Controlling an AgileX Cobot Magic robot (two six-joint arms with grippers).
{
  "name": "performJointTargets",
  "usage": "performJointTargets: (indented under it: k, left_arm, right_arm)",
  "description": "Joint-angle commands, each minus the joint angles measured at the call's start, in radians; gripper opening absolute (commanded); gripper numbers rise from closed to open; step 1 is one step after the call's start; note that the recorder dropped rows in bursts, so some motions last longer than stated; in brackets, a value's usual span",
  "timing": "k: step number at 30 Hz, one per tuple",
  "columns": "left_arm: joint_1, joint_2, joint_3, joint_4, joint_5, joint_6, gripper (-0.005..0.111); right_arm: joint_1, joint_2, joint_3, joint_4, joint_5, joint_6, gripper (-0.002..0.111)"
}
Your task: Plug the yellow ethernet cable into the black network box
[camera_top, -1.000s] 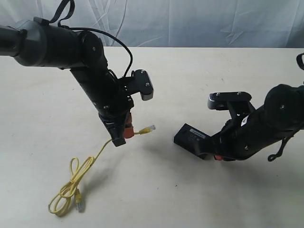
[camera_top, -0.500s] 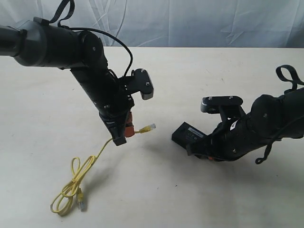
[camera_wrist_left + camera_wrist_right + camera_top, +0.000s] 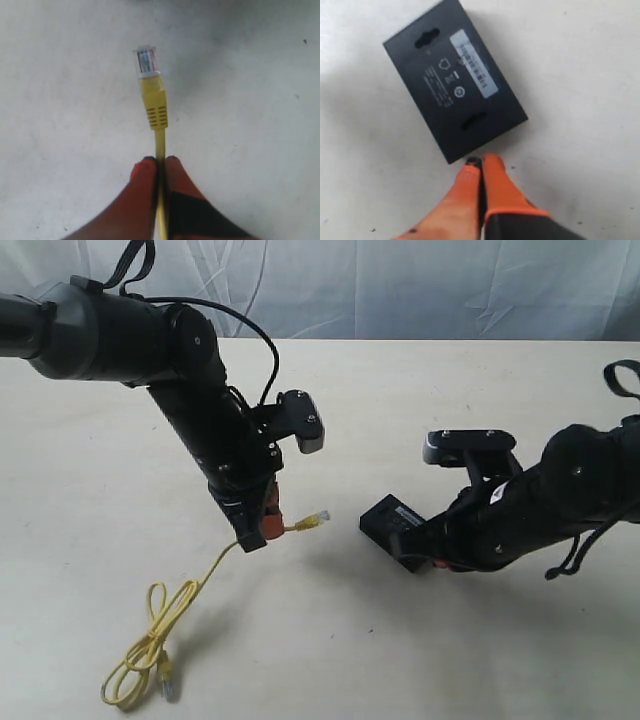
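Pinching the yellow ethernet cable behind its plug, the left gripper aims it at the black network box, which the closed, empty right gripper seems to steady.

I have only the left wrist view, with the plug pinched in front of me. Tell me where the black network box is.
Observer: In the exterior view the black network box lies on the table, right of the plug and apart from it.
Operator: Report what the right end effector is doing.
Observer: The right end effector is shut on nothing, its tips at the box's edge; I cannot tell if they touch.
Operator: Describe the rest of the cable.
Observer: The yellow ethernet cable trails from the left end effector down to a loose loop on the table, with its second plug there.
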Motion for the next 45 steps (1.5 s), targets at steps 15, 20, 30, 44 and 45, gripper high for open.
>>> performJointTargets:
  k: [15, 20, 30, 44, 45]
  left_arm:
    - [-0.1, 0.031, 0.001, -0.011, -0.077, -0.213, 0.0]
    - [-0.1, 0.032, 0.001, -0.024, -0.113, -0.235, 0.0]
    - [-0.129, 0.078, 0.001, -0.036, -0.101, -0.212, 0.0]
    - [-0.148, 0.094, 0.001, -0.034, -0.132, -0.204, 0.0]
    - [-0.148, 0.094, 0.001, -0.034, -0.133, -0.204, 0.0]
  right_arm:
    - [-0.169, 0.119, -0.214, -0.001, 0.062, -0.032, -0.001]
    - [-0.169, 0.165, -0.214, 0.019, 0.019, -0.032, -0.001]
    - [-0.142, 0.19, -0.214, 0.036, -0.038, -0.032, -0.001]
    - [-0.233, 0.229, -0.374, 0.195, 0.243, -0.234, -0.001]
    - [-0.254, 0.235, -0.386, 0.243, 0.278, -0.297, -0.001]
